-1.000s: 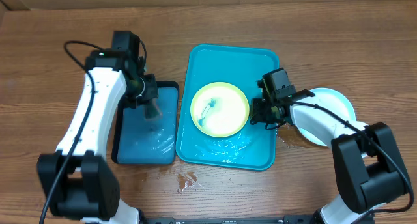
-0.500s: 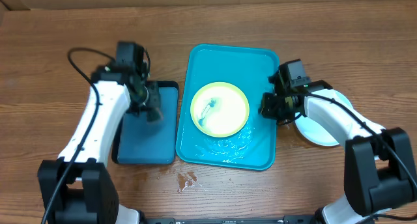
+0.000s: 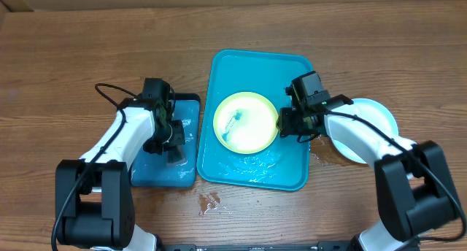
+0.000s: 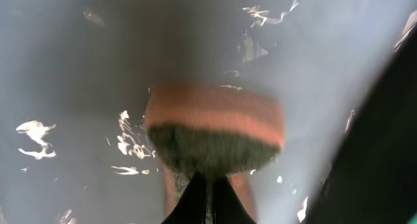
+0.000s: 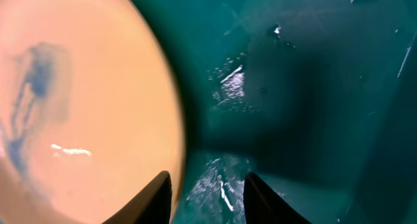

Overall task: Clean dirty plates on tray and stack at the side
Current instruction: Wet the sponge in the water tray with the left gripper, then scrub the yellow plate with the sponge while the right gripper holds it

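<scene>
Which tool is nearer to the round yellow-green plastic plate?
Right. The right tool is just beside the plate, at its right edge; the left tool is farther left, over the small black-rimmed blue tray, gripping an orange sponge.

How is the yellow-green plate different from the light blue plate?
The yellow-green plate lies in the turquoise tray; the light blue plate lies on the table beside it. The yellow-green plate carries a blue smear; the light blue plate's visible part shows none. Both are round.

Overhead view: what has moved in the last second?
The left gripper, shut on its sponge, slid toward the near end of the small blue tray. The right gripper swung away, then returned to the rim of the yellow-green plate, open. Plate and turquoise tray stayed put.
</scene>
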Available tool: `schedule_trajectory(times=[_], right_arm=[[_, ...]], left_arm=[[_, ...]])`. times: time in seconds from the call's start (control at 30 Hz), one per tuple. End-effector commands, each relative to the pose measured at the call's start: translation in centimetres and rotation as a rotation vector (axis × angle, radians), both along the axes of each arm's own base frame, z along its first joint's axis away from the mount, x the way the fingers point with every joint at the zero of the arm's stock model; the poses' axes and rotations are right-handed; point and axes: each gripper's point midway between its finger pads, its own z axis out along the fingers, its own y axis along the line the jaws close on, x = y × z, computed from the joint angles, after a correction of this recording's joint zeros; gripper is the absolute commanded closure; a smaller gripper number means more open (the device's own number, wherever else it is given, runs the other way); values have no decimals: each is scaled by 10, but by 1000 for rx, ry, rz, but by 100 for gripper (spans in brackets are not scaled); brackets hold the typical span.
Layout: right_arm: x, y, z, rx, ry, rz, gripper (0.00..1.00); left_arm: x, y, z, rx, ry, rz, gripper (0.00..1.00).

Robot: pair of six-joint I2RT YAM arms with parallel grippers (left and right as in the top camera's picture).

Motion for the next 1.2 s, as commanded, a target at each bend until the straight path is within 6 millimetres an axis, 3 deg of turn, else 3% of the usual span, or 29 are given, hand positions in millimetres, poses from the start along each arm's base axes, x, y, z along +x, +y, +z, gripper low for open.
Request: schedule_trajectory(times=[0.0,0.1,0.3,0.4,0.57,0.7,0.8,0.87,1.03,1.17], right_arm=[[-9,3,-24,-8,74,-30,69],[-16,7,-31,-18,100,-11,96],[-26,-12,-36,-112,138,-32,96],[-31,-24,-39,-180,149,-35,96],[-31,-24,-39,-177,151,-35,96],[-32,-22,-39,-170,154,-31,96],[-33,-22,-39,-171,157,-31,96],[-33,-22,-39,-171,158,-31,96],[-33,-22,-39,-171,157,-31,96],[-33,-22,-39,-171,157,-31,96]], left_arm=[[18,-7,22,-21,-21,7,96],[32,-8,48,-23,-48,-5,96],[58,-20,104,-34,-125,-45,96],[67,-53,124,-112,-179,-114,96],[78,-120,127,-226,-267,-245,96],[78,-177,111,-277,-284,-333,96],[71,-214,81,-294,-239,-386,96],[66,-226,58,-287,-190,-385,96],[58,-224,5,-230,-76,-368,96],[62,-180,-13,-1,-57,-299,96]])
